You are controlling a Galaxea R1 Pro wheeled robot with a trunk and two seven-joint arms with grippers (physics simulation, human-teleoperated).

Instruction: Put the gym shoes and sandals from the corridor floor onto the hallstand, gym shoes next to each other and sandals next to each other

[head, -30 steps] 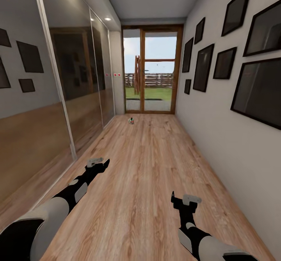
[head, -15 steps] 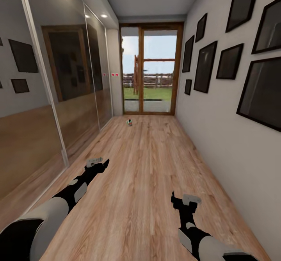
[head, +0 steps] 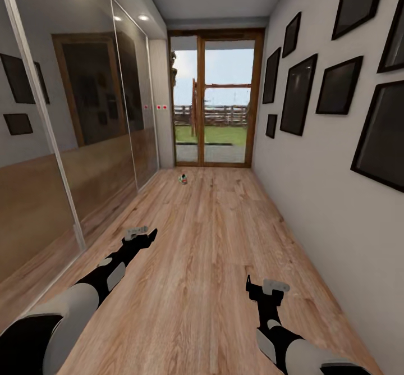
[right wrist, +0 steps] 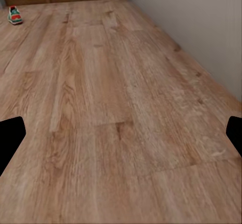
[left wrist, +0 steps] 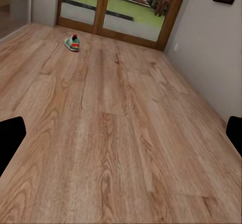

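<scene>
gym shoe [head: 183, 179] lies alone on the corridor floor [head: 207, 240] far down the hallway, close to the glazed wooden door [head: 216, 97] at the far end, a little toward the mirrored side. from the left wrist view the same gym shoe [left wrist: 72, 43] shows pale with green and red touches, resting on the planks near the door sill; from the right wrist view it [right wrist: 15, 15] sits at the far edge of the boards.

going left to right in the head view: a mirrored sliding wardrobe [head: 73, 122] runs along the left wall and reflects the floor and dark frames. the left tool [head: 147, 232] hangs low over the floor near the wardrobe track, empty; its fingers [left wrist: 10, 138] stand wide apart in the left wrist view, with bare floor between them. the door shows grass and a fence outside. the right tool [head: 251, 285] hangs over the planks nearer the robot, also empty, its fingers [right wrist: 11, 136] spread wide at the frame edges of the right wrist view. dark picture frames [head: 297, 94] line the white right wall [head: 314, 195].
</scene>
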